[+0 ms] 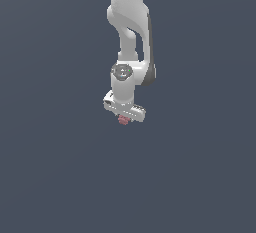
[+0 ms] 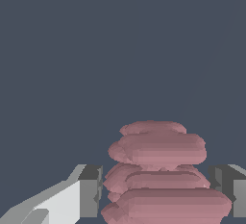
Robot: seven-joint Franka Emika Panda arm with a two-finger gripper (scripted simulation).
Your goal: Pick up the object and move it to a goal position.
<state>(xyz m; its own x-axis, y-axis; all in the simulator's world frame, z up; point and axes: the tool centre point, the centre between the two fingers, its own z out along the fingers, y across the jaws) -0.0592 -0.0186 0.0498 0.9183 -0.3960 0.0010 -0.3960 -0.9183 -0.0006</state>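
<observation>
The object (image 2: 161,170) is a pinkish-red knobbly lump. In the wrist view it fills the space between my two grey fingertips (image 2: 91,189), and its sides meet both pads. My gripper (image 2: 158,192) is shut on it. In the exterior view the white gripper (image 1: 124,117) points straight down near the middle of the picture. The small red object (image 1: 123,121) pokes out just beneath it. The fingers themselves are hidden behind the hand in that view.
The white arm (image 1: 131,27) comes down from the top of the exterior view. Plain dark blue-grey ground (image 1: 60,177) surrounds it on all sides, and nothing else shows.
</observation>
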